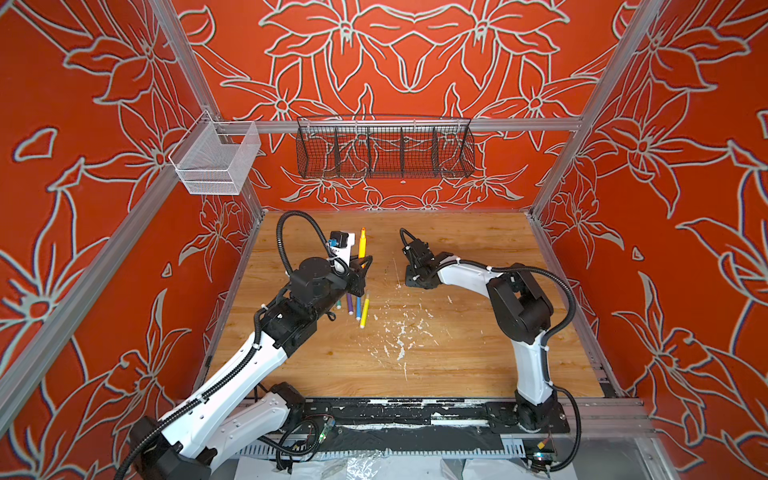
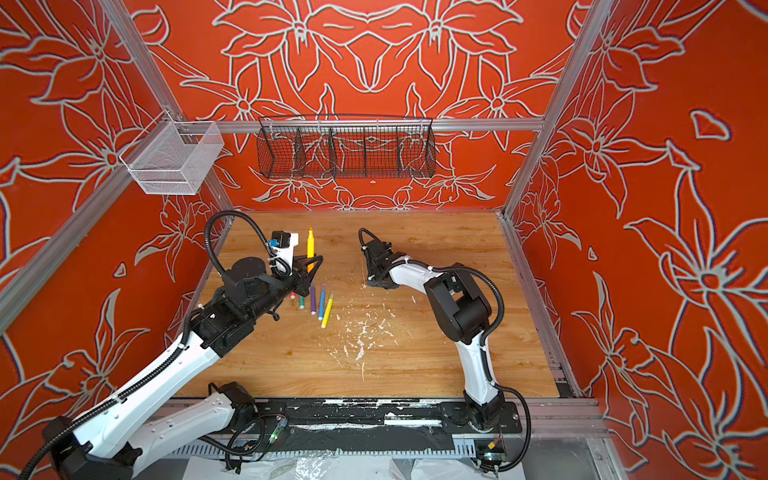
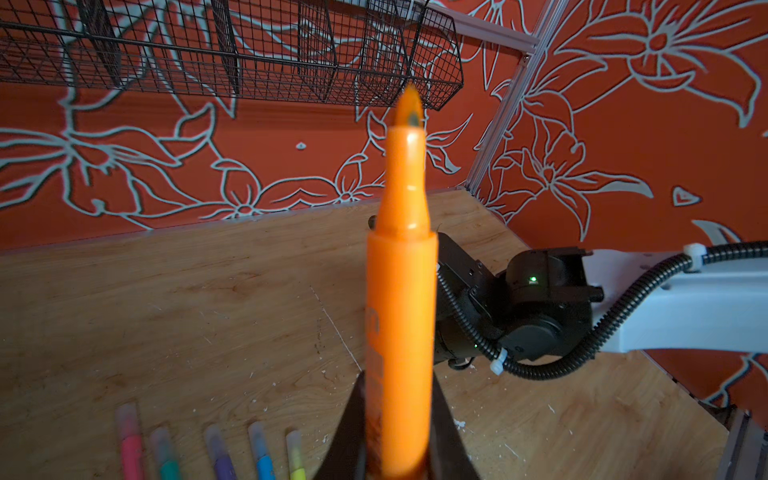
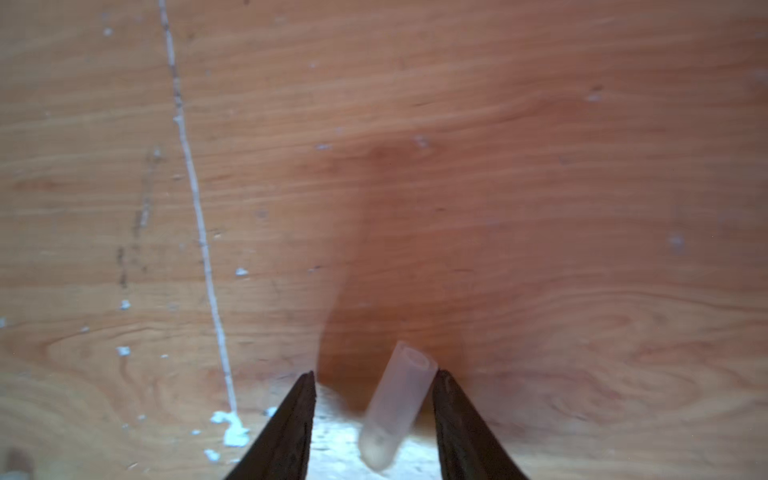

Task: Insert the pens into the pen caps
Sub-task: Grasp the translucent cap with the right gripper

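The left gripper (image 3: 397, 376) is clamping the orange pen (image 3: 401, 291) and holding it up, with the tapered tip free. The right gripper (image 4: 374, 373) is standing apart, low over the wooden tabletop (image 4: 540, 166). The cap (image 4: 397, 403) is between its jaws, leaning on one side only. I think it should be closing gently on the middle of this smooth, translucent tube, leaving the open mouth free. Five other pens (image 3: 262, 457) are lying capped.

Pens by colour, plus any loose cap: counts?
orange pen: 1
pink pen: 1
green pen: 1
purple pen: 1
blue pen: 1
yellow pen: 1
loose cap: 1
Total: 7 (6 pens, 1 cap)
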### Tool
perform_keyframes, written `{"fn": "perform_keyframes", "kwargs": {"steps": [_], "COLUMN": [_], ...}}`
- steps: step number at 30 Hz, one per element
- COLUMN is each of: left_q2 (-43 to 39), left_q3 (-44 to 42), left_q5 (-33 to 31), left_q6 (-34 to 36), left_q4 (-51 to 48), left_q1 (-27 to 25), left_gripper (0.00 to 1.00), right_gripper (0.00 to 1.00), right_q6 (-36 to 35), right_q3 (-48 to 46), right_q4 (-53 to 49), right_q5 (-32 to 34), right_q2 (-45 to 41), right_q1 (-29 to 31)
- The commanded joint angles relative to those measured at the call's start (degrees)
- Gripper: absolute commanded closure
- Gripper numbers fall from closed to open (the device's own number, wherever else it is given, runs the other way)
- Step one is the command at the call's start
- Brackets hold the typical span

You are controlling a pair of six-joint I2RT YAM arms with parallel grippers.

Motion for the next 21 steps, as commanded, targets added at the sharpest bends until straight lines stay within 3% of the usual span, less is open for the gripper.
{"fn": "perform_keyframes", "kwargs": {"steps": [1, 5, 21], "left_q2": [-0.67, -0.67, -0.6], "left_q3": [-0.25, -0.24, -0.27], "left_q5": [0.12, 0.34, 1.17], "left_q6": [0.2, 0.2, -0.06], "left_q4": [0.89, 0.89, 1.01], "left_q1": [0.22, 0.29, 0.19], "left_gripper": [1.0, 1.0, 1.0], "right_gripper": [0.52, 0.56, 0.93], "right_q6": [0.09, -0.49, 0.23], "right_q3": [2.02, 3.28, -0.44], "right_q4": [-3.53, -4.31, -3.03], "right_q5": [1.08, 1.39, 1.44], "right_q2": [2.1, 3.15, 0.15], "right_q1": [-0.44, -0.42, -0.4]}}
